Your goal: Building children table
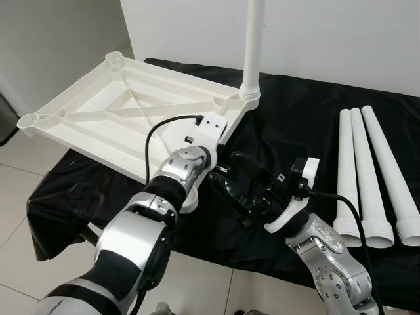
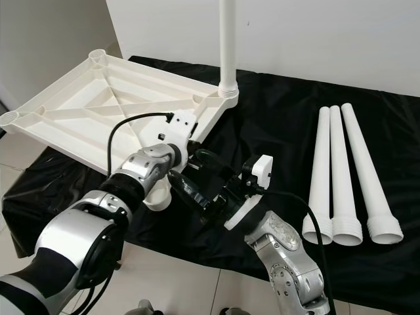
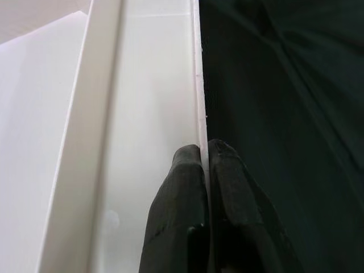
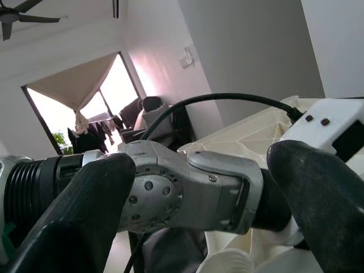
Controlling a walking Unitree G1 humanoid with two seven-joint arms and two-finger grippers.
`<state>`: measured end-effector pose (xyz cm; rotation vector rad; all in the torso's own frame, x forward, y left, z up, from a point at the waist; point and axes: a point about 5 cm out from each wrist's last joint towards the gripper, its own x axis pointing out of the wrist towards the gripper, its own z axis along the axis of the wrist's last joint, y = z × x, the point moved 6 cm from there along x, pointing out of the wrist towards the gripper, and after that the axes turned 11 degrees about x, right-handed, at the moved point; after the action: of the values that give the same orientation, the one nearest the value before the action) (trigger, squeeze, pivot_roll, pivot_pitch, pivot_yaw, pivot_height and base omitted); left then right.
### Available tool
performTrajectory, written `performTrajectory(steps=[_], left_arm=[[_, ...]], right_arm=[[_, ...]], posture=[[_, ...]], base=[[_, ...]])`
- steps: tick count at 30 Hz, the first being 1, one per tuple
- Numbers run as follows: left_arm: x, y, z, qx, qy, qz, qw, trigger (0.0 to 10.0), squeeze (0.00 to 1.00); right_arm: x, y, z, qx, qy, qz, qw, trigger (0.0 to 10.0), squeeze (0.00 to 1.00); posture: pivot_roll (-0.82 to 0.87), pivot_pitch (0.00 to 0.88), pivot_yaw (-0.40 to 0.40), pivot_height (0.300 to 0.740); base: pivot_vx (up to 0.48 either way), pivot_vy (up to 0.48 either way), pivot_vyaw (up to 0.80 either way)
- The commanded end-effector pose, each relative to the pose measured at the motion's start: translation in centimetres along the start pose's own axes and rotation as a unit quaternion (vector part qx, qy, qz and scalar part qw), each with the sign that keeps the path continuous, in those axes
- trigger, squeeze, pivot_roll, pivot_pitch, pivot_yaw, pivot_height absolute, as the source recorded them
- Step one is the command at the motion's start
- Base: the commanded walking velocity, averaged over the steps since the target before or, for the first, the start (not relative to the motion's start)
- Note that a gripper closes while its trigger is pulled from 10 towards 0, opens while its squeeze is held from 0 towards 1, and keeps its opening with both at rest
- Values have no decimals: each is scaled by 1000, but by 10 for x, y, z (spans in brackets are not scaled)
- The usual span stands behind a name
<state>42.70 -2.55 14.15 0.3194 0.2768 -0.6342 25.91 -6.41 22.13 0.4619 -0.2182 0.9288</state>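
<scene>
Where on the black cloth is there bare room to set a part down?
Bare black cloth lies between the upright leg and the three loose legs. It is crowded by the tabletop rim, where the left gripper clamps it and the right gripper sits close.

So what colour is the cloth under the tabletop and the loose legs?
Black. The cloth shows best in the left eye view, under the white tabletop and loose legs.

This is a room in a home. A ceiling fan hangs overhead, a draped curtain frames a bright window, and an armchair stands by it. The floor is laid with pale tiles, and the walls are plain white.
</scene>
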Motion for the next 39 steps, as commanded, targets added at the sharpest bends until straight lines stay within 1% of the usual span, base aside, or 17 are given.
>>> performTrajectory(steps=[1, 2, 3, 4, 6, 11, 15, 17, 18, 19, 25, 26, 27, 28, 35, 36, 39], left_arm=[[1, -18, 50, 30, -84, -18, 996, 0, 0], [1, -18, 50, 30, -84, -18, 996, 0, 0], [3, -27, 49, 36, -81, -30, 996, 0, 0], [3, -27, 49, 36, -81, -30, 996, 0, 0], [7, -42, 47, 36, -76, -47, 995, 0, 0], [8, -47, 51, 28, -77, -45, 996, 0, 0], [9, -48, 68, 7, -89, -31, 996, 0, 0], [9, -48, 71, 3, -91, -32, 995, 0, 0], [9, -49, 74, 8, -92, -31, 995, 4431, 0], [9, -50, 75, 13, -92, -32, 995, 10000, 0], [9, -52, 75, 26, -90, -38, 995, 10000, 0], [9, -52, 73, 28, -87, -38, 995, 10000, 204], [9, -52, 73, 28, -87, -38, 995, 10000, 204], [10, -54, 71, 28, -87, -45, 995, 10000, 1000], [10, -58, 65, 53, -81, -59, 994, 10000, 1000], [10, -60, 65, 64, -81, -69, 992, 10000, 1000], [9, -63, 64, 71, -83, -83, 991, 10000, 1000]], right_arm=[[2, 2, 0, -3, 1, 1, 1000, 10000, 0], [2, 2, 0, -3, 1, 1, 1000, 10000, 0], [2, 2, -1, -3, 1, 0, 1000, 10000, 0], [2, 2, -1, -3, 1, 0, 1000, 10000, 0], [3, 2, -1, -4, -1, -2, 1000, 10000, 0], [3, 2, -1, -3, -3, -4, 1000, 10000, 0], [5, 3, -1, -3, -8, -6, 1000, 10000, 0], [6, 4, -1, -3, -8, -6, 1000, 10000, 0], [6, 4, -1, -2, -9, -7, 1000, 10000, 0], [6, 4, -1, -1, -9, -8, 1000, 10000, 0], [5, 4, -1, -2, -10, -10, 1000, 10000, 0], [5, 4, -1, -3, -10, -11, 1000, 10000, 0], [5, 4, -1, -3, -10, -11, 1000, 10000, 0], [5, 4, -1, -4, -10, -11, 1000, 10000, 0], [6, 3, -1, -2, -10, -10, 1000, 10000, 0], [7, 3, -2, -1, -10, -9, 1000, 10000, 0], [7, 3, -2, 2, -10, -8, 1000, 10000, 0]], posture=[[-131, 75, 67, 740], [-131, 75, 67, 740], [-132, 78, 74, 740], [-132, 78, 74, 740], [-132, 81, 84, 740], [-136, 81, 87, 740], [-140, 82, 96, 740], [-141, 83, 96, 740], [-142, 85, 98, 740], [-145, 84, 102, 740], [-146, 85, 103, 740], [-143, 85, 103, 740], [-143, 85, 103, 740], [-139, 84, 103, 740], [-125, 84, 103, 740], [-119, 85, 102, 740], [-114, 84, 103, 740]], base=[[0, 0, 0], [0, 0, 0], [0, 0, 0], [0, 0, 0], [0, 0, 0], [0, 0, 0], [0, 0, 0], [0, 0, 0], [0, 0, 0], [0, 0, 0], [0, 0, 0], [0, 0, 0], [0, 0, 0], [0, 0, 0], [0, 0, 0], [0, 0, 0], [0, 0, 0]])
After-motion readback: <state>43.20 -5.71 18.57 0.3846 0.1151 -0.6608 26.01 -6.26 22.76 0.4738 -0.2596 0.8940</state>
